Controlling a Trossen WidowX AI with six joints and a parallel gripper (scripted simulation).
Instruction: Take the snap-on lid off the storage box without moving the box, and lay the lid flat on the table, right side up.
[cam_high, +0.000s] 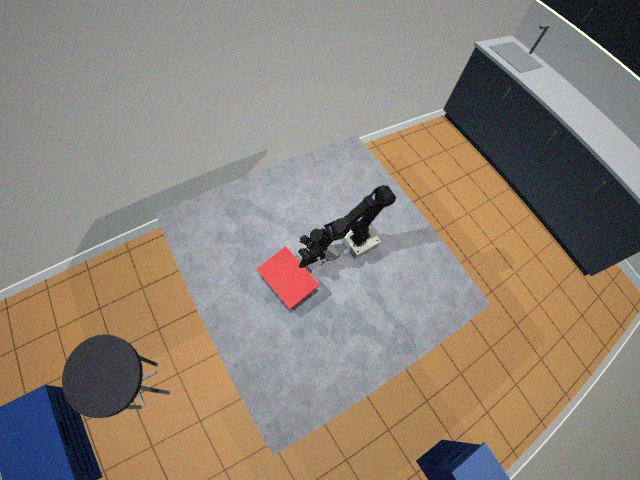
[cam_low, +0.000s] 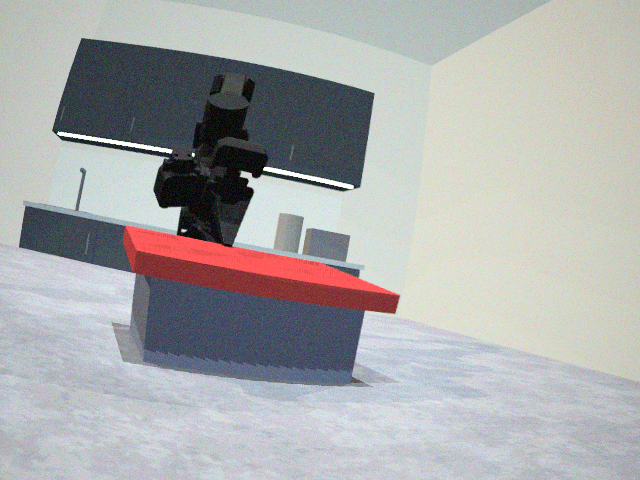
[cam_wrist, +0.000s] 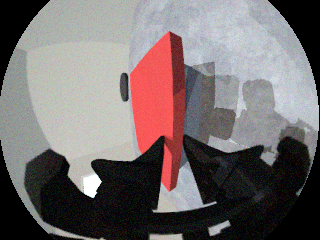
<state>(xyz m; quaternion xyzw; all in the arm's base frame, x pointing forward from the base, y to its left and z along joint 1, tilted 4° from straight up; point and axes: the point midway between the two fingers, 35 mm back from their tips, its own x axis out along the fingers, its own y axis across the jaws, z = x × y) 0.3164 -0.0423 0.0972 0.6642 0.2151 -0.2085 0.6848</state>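
Grey rug surrounds the box, hidden from above by its lid. Exterior: lid atop the box, overhanging, so there's rim for my tool. Wrist: I'm clamped on the lid's edge, above and below, presumably for prying without shifting the box.

Lower part of the view partly blocked around the red lid.
Beneath the lid, the box's interior is hidden; behind the lid, the arm's base is concealed in the exterior view.
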